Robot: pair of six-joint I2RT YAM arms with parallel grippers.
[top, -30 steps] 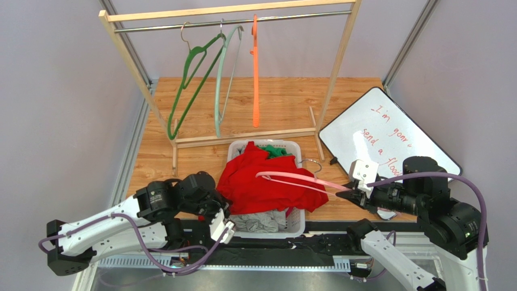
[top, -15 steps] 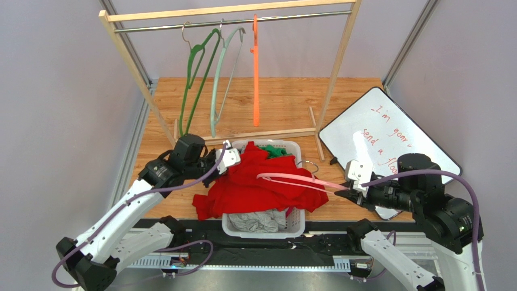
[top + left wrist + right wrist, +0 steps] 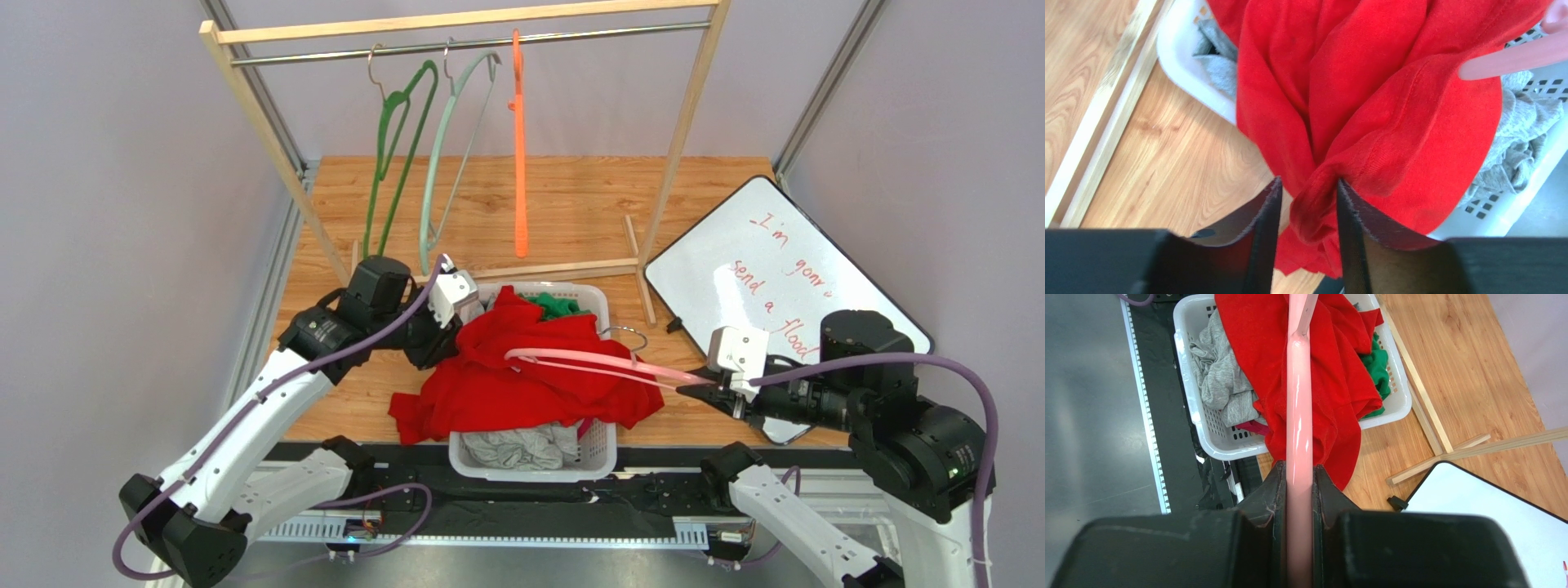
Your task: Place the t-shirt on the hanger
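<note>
The red t-shirt point(image 3: 515, 382) is draped over the white basket point(image 3: 599, 456) and spills onto the wood at its left. My left gripper point(image 3: 454, 333) is at the basket's far left corner, partly open around a bunched fold of the t-shirt point(image 3: 1389, 110), with the folds converging between its fingertips point(image 3: 1308, 180). My right gripper point(image 3: 720, 382) is shut on one end of the pale pink hanger point(image 3: 589, 361) and holds it level above the t-shirt, pointing left. The hanger point(image 3: 1298, 404) runs straight out from the right jaws point(image 3: 1298, 468) over the red cloth point(image 3: 1254, 343). Its tip shows in the left wrist view point(image 3: 1511, 58).
A grey garment point(image 3: 521, 447) and a small green one point(image 3: 561, 306) lie in the basket. A wooden rack point(image 3: 466, 22) at the back holds green point(image 3: 393, 147), mint point(image 3: 444, 147) and orange point(image 3: 518, 135) hangers. A whiteboard point(image 3: 785, 270) lies at the right.
My left arm swung from the basket's near left up to its far left corner. The right gripper with the hanger barely moved.
</note>
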